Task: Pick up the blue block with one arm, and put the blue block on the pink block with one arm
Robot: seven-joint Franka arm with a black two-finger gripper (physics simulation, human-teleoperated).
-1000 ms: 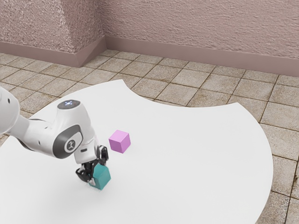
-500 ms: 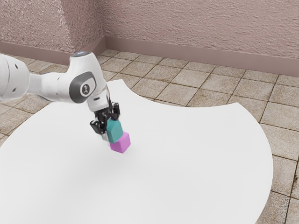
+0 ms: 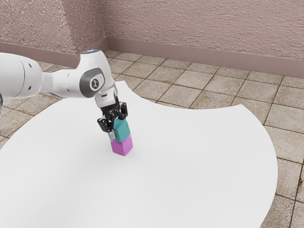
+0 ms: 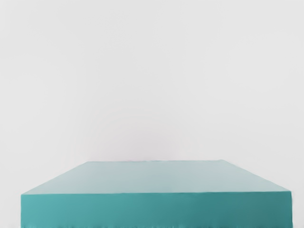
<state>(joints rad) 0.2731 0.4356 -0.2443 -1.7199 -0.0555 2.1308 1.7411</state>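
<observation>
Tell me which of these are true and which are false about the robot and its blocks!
1. The blue block sits on top of the pink block. True.
2. The gripper is open and far from both blocks. False: it is shut on the blue block.
3. The pink block stands on a white table. True.
4. The floor around the table is green grass. False: it is brownish tiles.
</observation>
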